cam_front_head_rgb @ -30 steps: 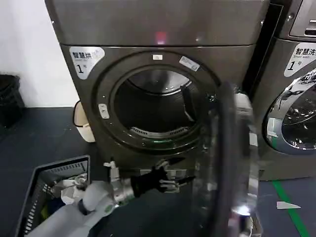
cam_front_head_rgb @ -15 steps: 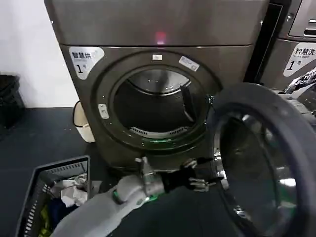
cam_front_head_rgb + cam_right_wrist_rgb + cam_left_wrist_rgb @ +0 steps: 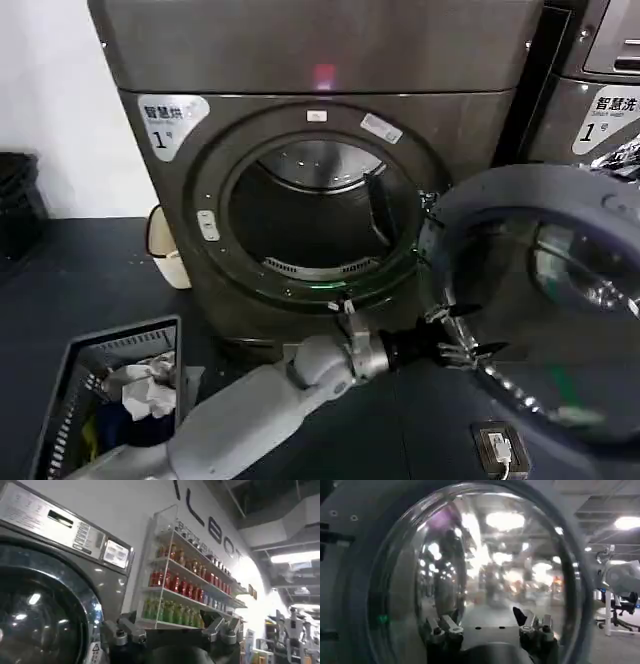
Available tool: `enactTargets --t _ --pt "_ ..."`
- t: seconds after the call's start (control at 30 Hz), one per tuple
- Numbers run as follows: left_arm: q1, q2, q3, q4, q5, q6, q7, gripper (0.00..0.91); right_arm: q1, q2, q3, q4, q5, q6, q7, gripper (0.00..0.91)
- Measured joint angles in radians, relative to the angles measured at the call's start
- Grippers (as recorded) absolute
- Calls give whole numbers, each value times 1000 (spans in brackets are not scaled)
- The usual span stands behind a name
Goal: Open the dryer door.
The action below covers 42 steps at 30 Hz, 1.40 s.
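Note:
The grey dryer stands with its round drum opening uncovered. Its door, a grey ring round a glass bowl, is swung wide to the right, its inner face turned towards me. My left arm reaches across below the opening, and my left gripper is open at the door's lower left rim. In the left wrist view the door glass is close in front of the left gripper, with nothing between its fingers. The right gripper is open and empty, pointing up at a shelf.
A laundry basket with clothes sits on the dark floor at the lower left. A second machine stands right of the dryer, behind the open door. A cream container leans at the dryer's left side. A bottle shelf hangs on the wall.
The door has swung from edge-on to wide open on the right. My left gripper has travelled right along with it, staying near its lower rim.

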Motion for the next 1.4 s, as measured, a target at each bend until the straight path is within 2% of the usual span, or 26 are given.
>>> enactTargets --t 0.47,1.4 --pt "-56 -80 35 58 26 -12 -51 907 -24 5 27 2 -4 0 0 907" --pt "-98 -115 52 111 146 -89 -216 907 -31 -12 34 -2 -2 2 -12 907"
